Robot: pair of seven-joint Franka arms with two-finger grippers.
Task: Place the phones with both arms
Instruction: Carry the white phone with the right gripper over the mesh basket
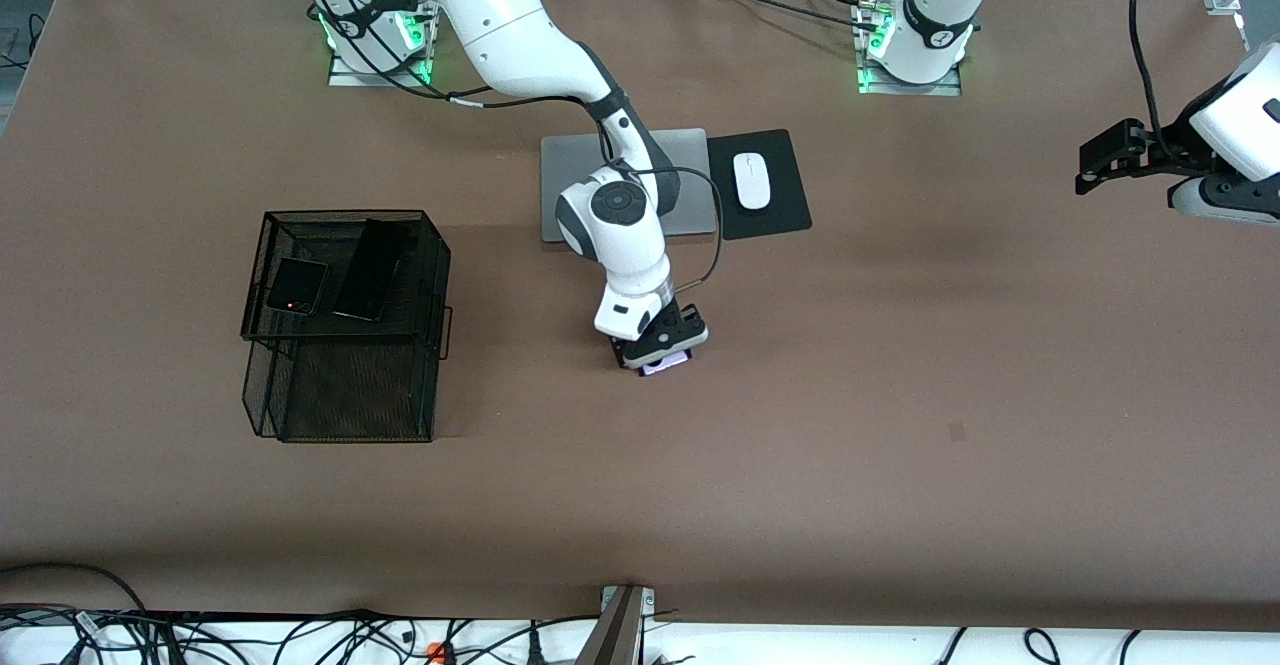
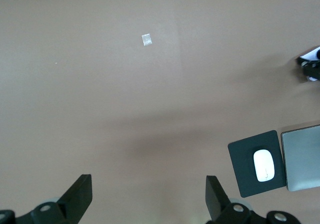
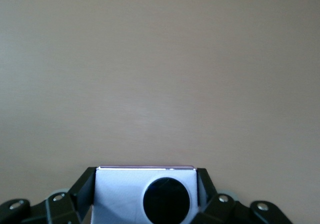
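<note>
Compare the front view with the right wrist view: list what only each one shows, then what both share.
Only the front view: the wire basket with the black flip phone and the long black phone on its top, the laptop, the mouse on its pad, and the left gripper, open and waiting over the left arm's end of the table.

Only the right wrist view: the lavender phone's round black lens, up close.

Both: the right gripper shut on the lavender phone and the brown table.
</note>
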